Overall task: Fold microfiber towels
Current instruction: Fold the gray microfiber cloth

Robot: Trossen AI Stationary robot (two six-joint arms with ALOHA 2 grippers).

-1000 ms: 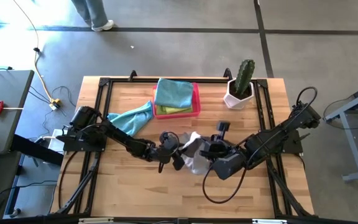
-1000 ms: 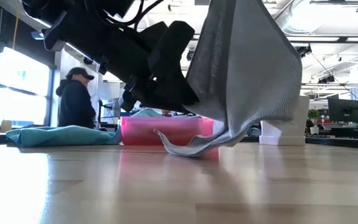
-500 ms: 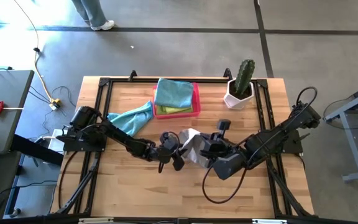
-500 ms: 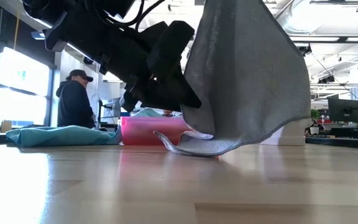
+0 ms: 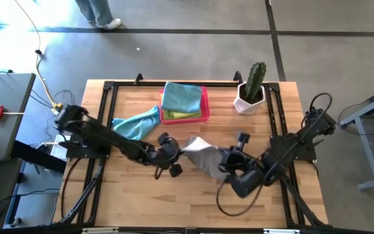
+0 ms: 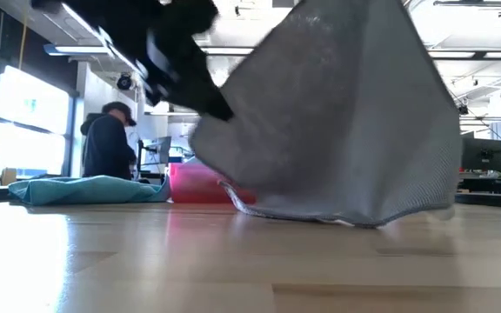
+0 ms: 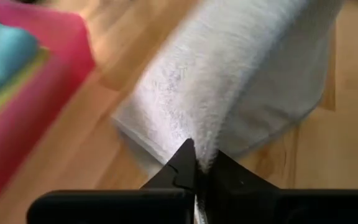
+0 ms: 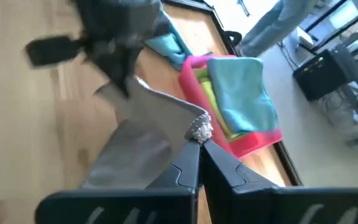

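Grey towel (image 5: 203, 155) stretched between my two arms above the middle of the counter (image 5: 141, 195). Over the last second my left end effector (image 7: 197, 167) went from half open to clamped on one corner of the towel, and the left arm drew back toward its own side; the right end effector (image 8: 197, 142) has been clenched on the opposite corner throughout. The cloth, which hung bunched from the right arm a second ago with its lower fold dragging on the wood, now spreads as a broad sheet in the low view (image 6: 337, 130), its bottom hem at or just above the counter. I judge that the towel is now held at two corners and opened out, the state needed before it is laid flat for the first fold; no fold is made yet. A teal towel (image 5: 137, 123) lies loose beside the pink tray (image 5: 205, 104), which carries another teal towel (image 5: 181, 97) over a lime one (image 5: 182, 115). From above, both end effectors are largely covered by their own wrists and the cloth, so the grips read only in the wrist views. The low view is blurred with motion and the sheet hides most of the tray; whether the hem actually touches the wood I cannot tell, though it probably brushes it.
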